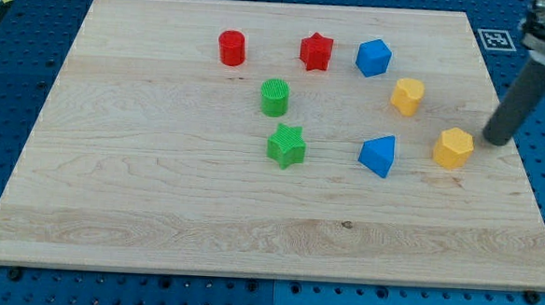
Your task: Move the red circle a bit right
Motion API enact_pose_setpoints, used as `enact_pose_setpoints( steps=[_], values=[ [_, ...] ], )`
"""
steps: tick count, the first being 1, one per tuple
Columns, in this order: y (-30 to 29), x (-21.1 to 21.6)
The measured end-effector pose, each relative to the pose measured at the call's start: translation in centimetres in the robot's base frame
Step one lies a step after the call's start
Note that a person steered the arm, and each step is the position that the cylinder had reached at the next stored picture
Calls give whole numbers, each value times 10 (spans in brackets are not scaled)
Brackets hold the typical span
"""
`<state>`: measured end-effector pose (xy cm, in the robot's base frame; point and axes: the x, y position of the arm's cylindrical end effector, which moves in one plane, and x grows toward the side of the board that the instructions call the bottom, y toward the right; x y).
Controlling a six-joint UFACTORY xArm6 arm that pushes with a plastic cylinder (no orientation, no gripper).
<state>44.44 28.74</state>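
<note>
Nearest the view's bottom: bare strip of wooden board (249, 235), blue perforated table (14, 83) showing around its edges.

Next up, lower-middle row: green star (286, 145) just left of frame centre, blue triangular block (379, 155) to its right, yellow hexagonal block (453, 148) further right near the board's right edge.

My tip (496, 140) down at right of frame, just beside the yellow hexagonal block on its right, small gap visible, not touching. Rod rises toward the upper right corner. No fingers on this rig, plain rod only, holding nothing.

Above the star: green cylinder (274, 97), close to it but apart. Second yellow block (407, 96), shape roughly a heart, sits right of centre, above and between the blue triangular block and the yellow hexagonal one.

Farthest row, upper part of frame: red circle (231, 49) upper centre-left, upright, clear of neighbours. Red star (316, 52) to its right, well apart. Blue block (373, 58), angular, exact shape hard to tell, just right of the red star.

Tip well apart from the red circle, opposite side of the board.

Fiducial tag (492, 38) off the board's top right corner.
</note>
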Motion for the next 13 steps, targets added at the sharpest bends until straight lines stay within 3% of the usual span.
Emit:
enact_pose_setpoints(
  steps=[1, 3, 6, 7, 9, 10, 11, 13],
  values=[
    [22, 19],
    [25, 97],
    [20, 111],
    [-43, 133],
    [-281, 128],
    [-384, 91],
    [-445, 28],
    [-476, -115]
  ],
)
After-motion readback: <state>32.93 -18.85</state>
